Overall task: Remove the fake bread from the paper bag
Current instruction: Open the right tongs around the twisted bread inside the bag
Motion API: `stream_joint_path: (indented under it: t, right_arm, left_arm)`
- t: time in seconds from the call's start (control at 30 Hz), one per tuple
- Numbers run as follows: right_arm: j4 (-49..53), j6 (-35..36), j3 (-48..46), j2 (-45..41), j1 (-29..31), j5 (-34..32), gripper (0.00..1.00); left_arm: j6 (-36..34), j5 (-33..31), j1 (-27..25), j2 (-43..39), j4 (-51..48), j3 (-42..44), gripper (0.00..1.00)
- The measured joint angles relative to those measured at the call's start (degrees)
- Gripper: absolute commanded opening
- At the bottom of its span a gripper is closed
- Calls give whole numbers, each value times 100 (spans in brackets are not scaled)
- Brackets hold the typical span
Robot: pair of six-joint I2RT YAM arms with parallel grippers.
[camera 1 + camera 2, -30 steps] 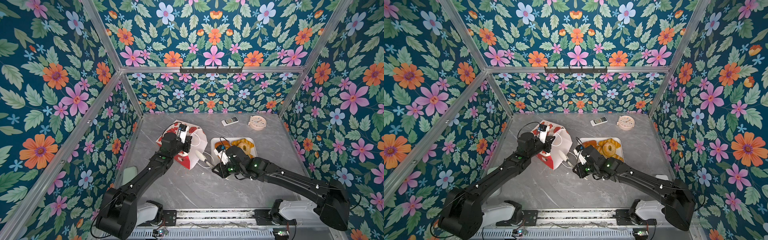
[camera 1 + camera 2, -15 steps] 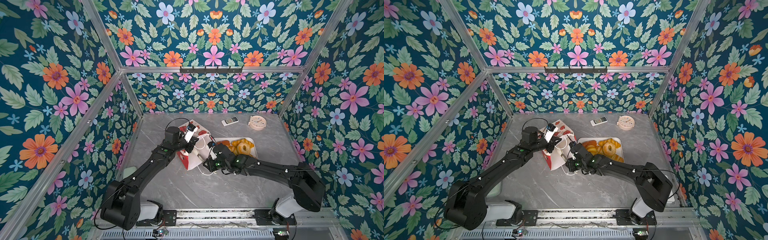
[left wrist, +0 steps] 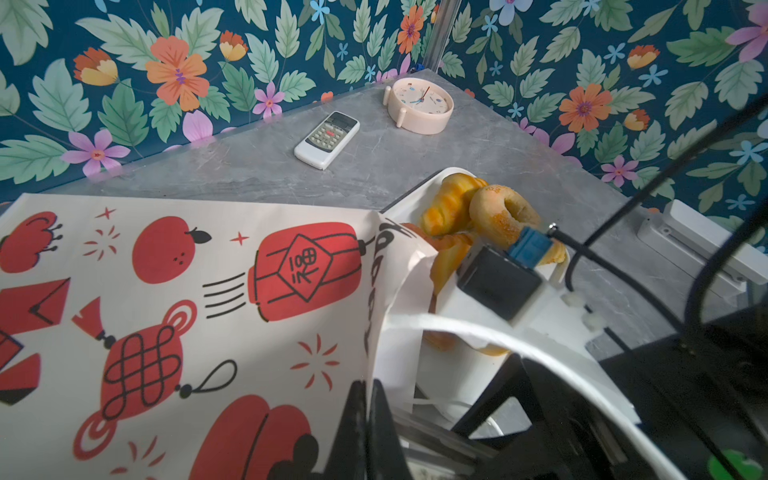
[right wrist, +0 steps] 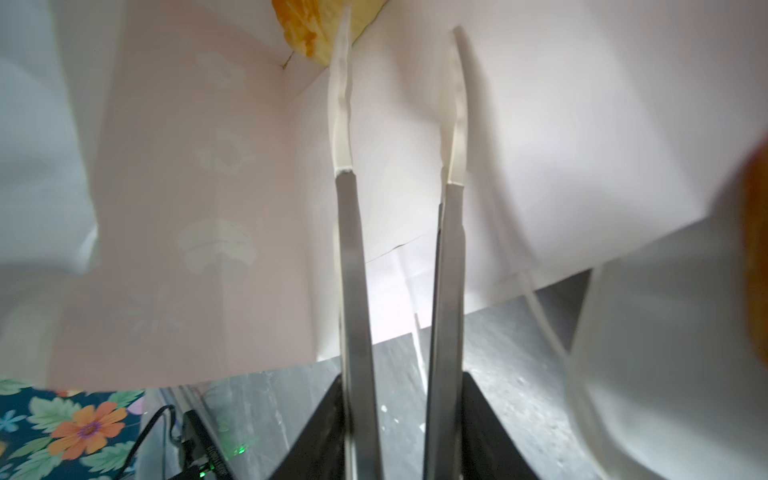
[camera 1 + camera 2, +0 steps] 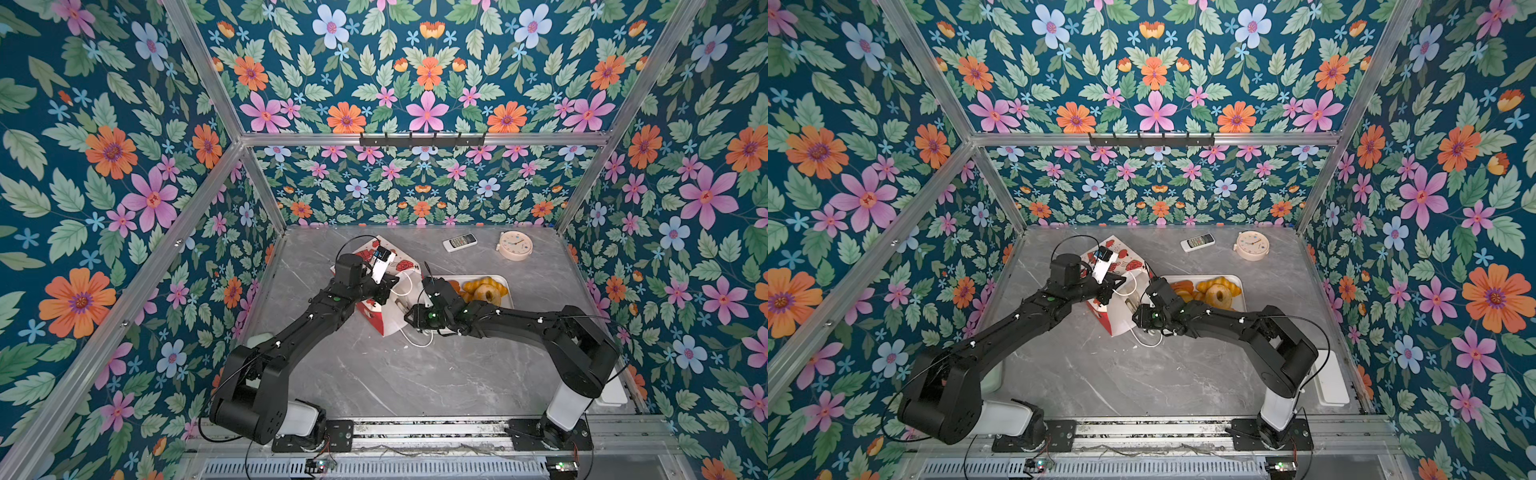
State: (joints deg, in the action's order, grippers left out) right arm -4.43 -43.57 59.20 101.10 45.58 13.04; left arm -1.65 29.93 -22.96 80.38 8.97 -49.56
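- The left claw (image 3: 368, 386) is pinched tight on the top edge of the paper bag (image 3: 166, 291) and holds its mouth up off the table.
- A white cord handle (image 3: 457, 328) arcs past, just beside that claw.
- The right claw (image 4: 399, 25) is pushed into the bag's mouth. Its two fingers (image 4: 347, 249) stand partly apart with nothing between them, and white paper closes in on both sides.
- Just past one fingertip, deeper in the bag, an orange piece (image 4: 305, 29) of bread shows. That view is blurred, so I cannot tell whether the finger touches it.
- More bread (image 5: 482, 289), a ring and some twisted pieces, lies heaped on a white tray (image 3: 415, 195). The tray is just beside the right claw and outside the bag.
- The table (image 5: 415, 374) under both claws is grey with pale marble veins.
- A white remote (image 5: 459, 242) and a cream clock (image 5: 515, 246) lie on it, well beyond both claws and near the back wall.
- The walls (image 5: 424, 62) on three sides carry dark teal wallpaper with pink, orange and blue flowers and green leaves.
- Aluminium bars (image 5: 291, 139) frame the room's corners and edges.
- A black hook rail (image 5: 422, 140) sits on the back bar, high above the claws.
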Motion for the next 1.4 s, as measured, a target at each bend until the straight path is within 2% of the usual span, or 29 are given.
stream_joint_path:
  t: [0.77,1.4]
  right_arm:
    - [-1263,-1285,557,833,-109,925,42]
    - [-2608,-2052,570,1458,-234,916,42]
  left_arm:
    - [511,-208,2,-81,944,455,0]
    - [872,-374,-2,81,1075,354,0]
